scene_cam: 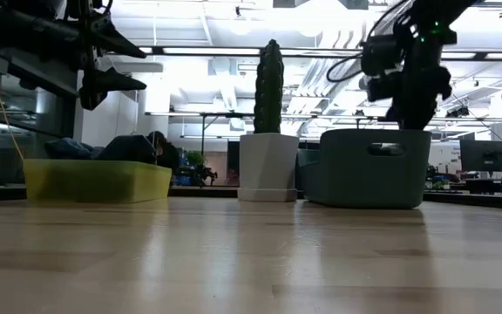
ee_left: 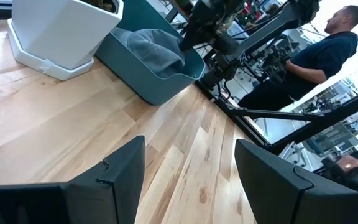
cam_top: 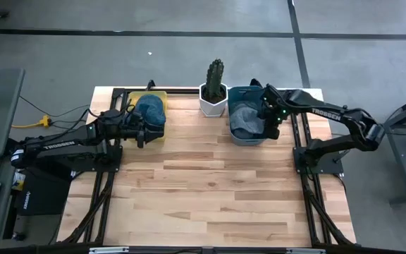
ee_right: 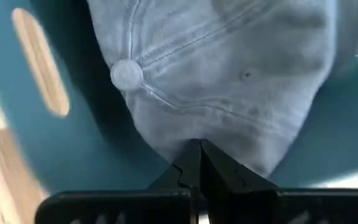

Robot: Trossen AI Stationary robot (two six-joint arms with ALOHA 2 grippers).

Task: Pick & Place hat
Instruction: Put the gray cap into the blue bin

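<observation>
A grey hat (cam_top: 244, 120) lies in the teal bin (cam_top: 234, 94) at the table's far right; its crown and top button (ee_right: 127, 73) fill the right wrist view. My right gripper (cam_top: 270, 118) is shut over that bin, its fingertips (ee_right: 197, 149) on the hat's crown. A blue hat (cam_top: 151, 111) rests in the yellow bin (cam_top: 159, 93) at the far left. My left gripper (cam_top: 144, 134) hangs open at that bin's near right corner, above the table (scene_cam: 103, 61), pointing toward the teal bin (ee_left: 160, 87), touching nothing. My right gripper comes down from above onto the grey hat's crown near its lower edge (ee_right: 185, 134). The shut fingertips meet on the cloth there, a short way from the top button. The fingers themselves hide how much cloth is pinched. The hat still lies in the teal bin.
A white pot with a cactus (cam_top: 214, 92) stands between the two bins at the far edge. The table's near half is bare wood (cam_top: 210, 197). A person (ee_left: 328, 50) stands beyond the table's right side.
</observation>
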